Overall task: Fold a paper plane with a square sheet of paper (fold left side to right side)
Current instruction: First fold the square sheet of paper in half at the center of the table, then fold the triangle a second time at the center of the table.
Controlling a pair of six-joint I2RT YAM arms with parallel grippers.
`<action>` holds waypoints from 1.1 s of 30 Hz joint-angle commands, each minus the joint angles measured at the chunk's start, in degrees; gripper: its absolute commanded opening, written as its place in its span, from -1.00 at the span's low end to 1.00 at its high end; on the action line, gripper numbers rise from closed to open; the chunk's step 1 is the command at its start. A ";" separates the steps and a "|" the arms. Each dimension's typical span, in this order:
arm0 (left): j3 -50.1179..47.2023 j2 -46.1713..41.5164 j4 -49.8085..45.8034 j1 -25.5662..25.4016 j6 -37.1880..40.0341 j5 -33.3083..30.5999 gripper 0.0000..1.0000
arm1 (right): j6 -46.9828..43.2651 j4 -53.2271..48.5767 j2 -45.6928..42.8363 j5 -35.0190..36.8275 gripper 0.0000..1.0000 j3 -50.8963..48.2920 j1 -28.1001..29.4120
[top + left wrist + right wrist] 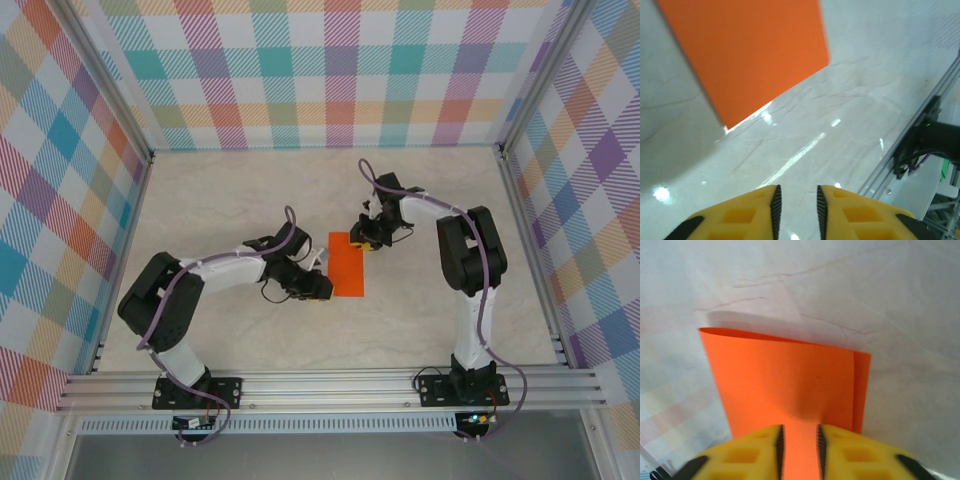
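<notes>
Sheet: square sheet of paper [348, 266] [785, 380], seen doubled over on the counter [250, 200].
Left hand [322, 275] [796, 192]: slightly parted, nothing held, beside the sheet.
Right hand [365, 238] [799, 432]: parted, sheet's edge straddled.

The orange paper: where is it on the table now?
In the top view, the orange paper lies mid-table, right pincer at its far edge, left pincer by its left edge.

Site class: robotics lab test cell | Enclosure: aluminium extrusion frame [105, 80] with plaid backdrop panels [330, 70] on three sides | Work surface: pale marble-look tabletop [250, 340] | Equipment: left arm [225, 268] and right arm [465, 250], black and white, bolted by base plates [228, 390] to the front rail [330, 385] | Wiring: purple cables [362, 168] run exposed along both arms
</notes>
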 commanded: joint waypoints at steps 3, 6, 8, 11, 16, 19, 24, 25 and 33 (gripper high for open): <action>5.46 -0.23 -1.80 4.94 -6.82 -4.18 -0.31 | -4.40 -4.85 -11.39 4.80 -0.11 0.72 -0.12; 8.16 4.71 1.99 6.47 -9.69 -1.96 -0.31 | -5.09 -5.55 -16.69 7.55 0.02 -4.25 -0.21; 11.46 8.42 2.18 6.52 -9.72 -1.60 -0.32 | -4.87 -5.00 -19.46 7.38 0.09 -7.97 -0.21; 16.28 13.58 2.15 6.85 -9.75 -1.38 -0.36 | -3.90 -2.66 -22.42 4.82 0.18 -13.42 -0.21; 21.88 20.36 2.16 8.49 -9.74 -3.77 -0.48 | -1.49 2.10 -23.40 0.65 0.17 -19.53 -0.21; 23.13 22.75 3.65 9.95 -10.23 -4.17 -0.52 | -0.17 4.07 -22.84 -0.43 0.17 -21.12 -0.21; 24.94 25.83 5.84 10.56 -11.25 -1.77 -0.52 | 1.28 6.44 -20.51 -2.30 0.17 -21.21 -0.13; 25.09 26.24 5.91 10.56 -11.40 -1.42 -0.52 | 1.70 6.77 -19.85 -2.83 0.17 -20.84 -0.12; 24.06 25.67 6.37 10.56 -11.50 -1.38 -0.52 | 3.16 8.43 -13.55 -4.32 0.18 -16.42 -0.04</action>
